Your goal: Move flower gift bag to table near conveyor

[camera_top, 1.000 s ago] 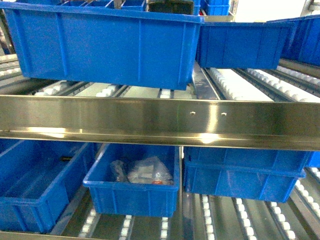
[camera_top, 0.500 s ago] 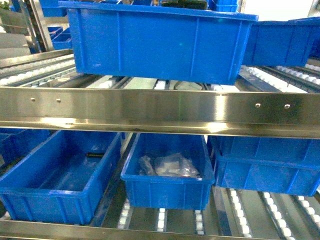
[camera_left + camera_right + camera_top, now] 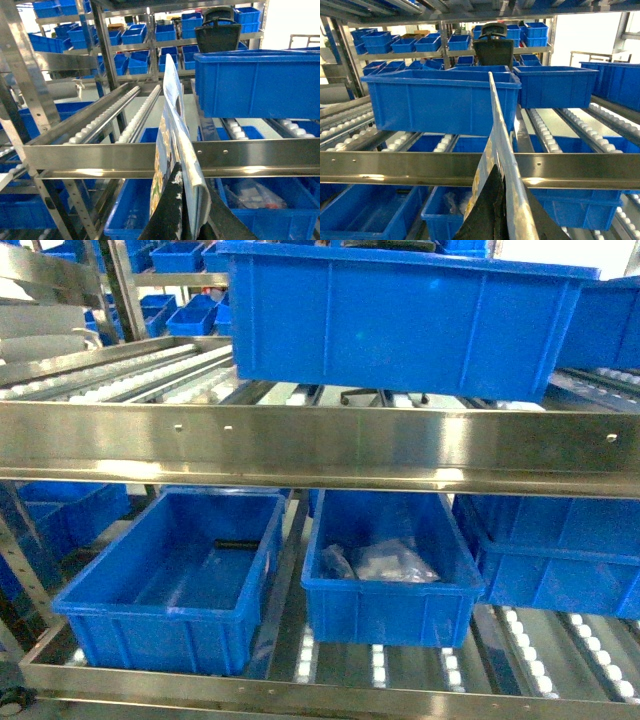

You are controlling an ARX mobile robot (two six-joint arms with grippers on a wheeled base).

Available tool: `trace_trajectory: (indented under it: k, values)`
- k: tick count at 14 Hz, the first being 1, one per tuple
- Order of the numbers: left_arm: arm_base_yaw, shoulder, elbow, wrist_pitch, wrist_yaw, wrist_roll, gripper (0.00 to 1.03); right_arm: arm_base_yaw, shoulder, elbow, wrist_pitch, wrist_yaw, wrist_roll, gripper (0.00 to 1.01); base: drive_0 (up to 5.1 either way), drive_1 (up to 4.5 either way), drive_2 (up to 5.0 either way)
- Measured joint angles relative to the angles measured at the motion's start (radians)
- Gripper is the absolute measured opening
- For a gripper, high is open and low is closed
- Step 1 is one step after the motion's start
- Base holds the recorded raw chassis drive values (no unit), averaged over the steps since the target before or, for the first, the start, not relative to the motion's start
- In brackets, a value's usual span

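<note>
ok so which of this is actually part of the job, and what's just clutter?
Job: flower gift bag, held in neither gripper; conveyor. The table is not in view.
Lying about: blue bins; plastic-wrapped items in one lower bin.

**Roller conveyor rack, two tiers in view, blue bins on both.**

The conveyor (image 3: 130, 375) is a stainless-steel rack of sloped rails lined with small white rollers, fronted by a broad steel cross rail (image 3: 320, 445). On the upper tier a large blue bin (image 3: 400, 320) sits on the rollers just behind that rail. On the lower tier three bins stand side by side: an open left bin (image 3: 165, 580) containing one small dark item, a middle bin (image 3: 385, 570) holding clear plastic-wrapped items (image 3: 380, 562), and a right bin (image 3: 560, 560) that appears stacked, partly out of frame. Bare rollers show in front of the lower bins.
</note>
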Motion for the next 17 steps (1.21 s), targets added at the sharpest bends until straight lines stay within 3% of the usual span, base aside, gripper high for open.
trace_trajectory:
  k: [17]
  values:
    - [0.000, -0.002, 0.000, 0.000, 0.000, 0.000, 0.02, 0.000, 0.000, 0.000, -0.001, 0.000, 0.000, 0.02, -4.9, 2.24, 2.6]
